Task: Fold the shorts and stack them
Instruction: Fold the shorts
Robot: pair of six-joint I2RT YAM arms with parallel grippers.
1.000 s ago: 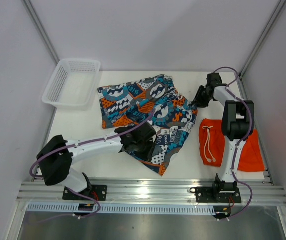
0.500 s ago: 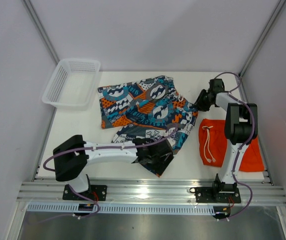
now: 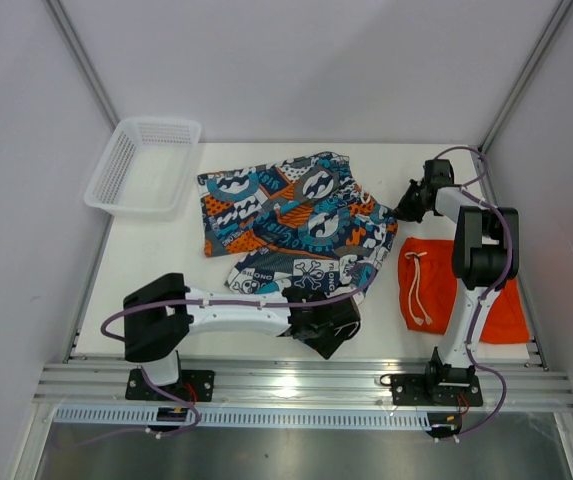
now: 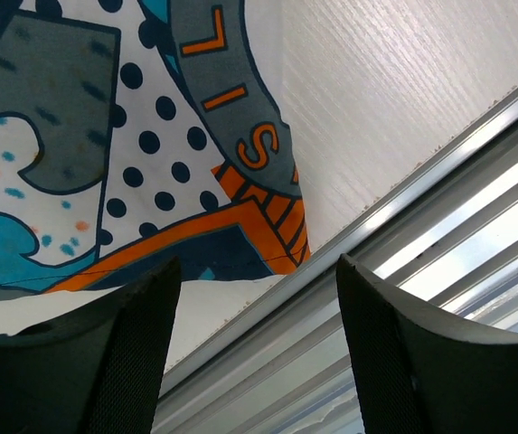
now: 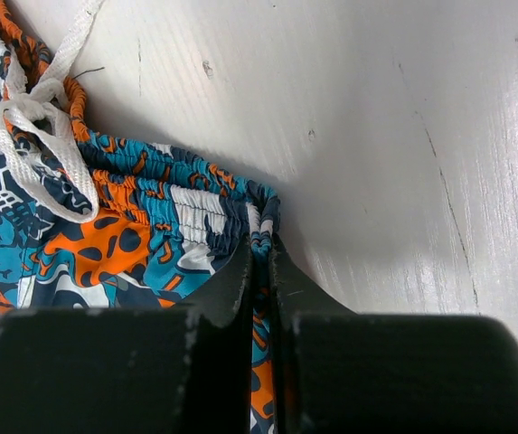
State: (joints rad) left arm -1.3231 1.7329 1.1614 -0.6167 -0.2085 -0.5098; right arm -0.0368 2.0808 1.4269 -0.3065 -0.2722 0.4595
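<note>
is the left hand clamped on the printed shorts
No, the left hand has its fingers spread wide apart, and the printed shorts lie flat on the table with nothing pinched between them.

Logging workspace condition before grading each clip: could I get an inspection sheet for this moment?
Surface: white table, faint scuffs in the right wrist view.
Job's things: printed shorts spread rumpled mid-table; orange shorts lying at the right, white drawstring showing, partly behind the right arm.
Clutter: white mesh basket at the far left corner, nothing seen inside.
Grippers: left gripper open over the printed shorts' near corner; right gripper shut on their waistband.
Cables: purple cables looping along both arms.
Surroundings: white enclosure walls; aluminium rail at the near edge.
</note>
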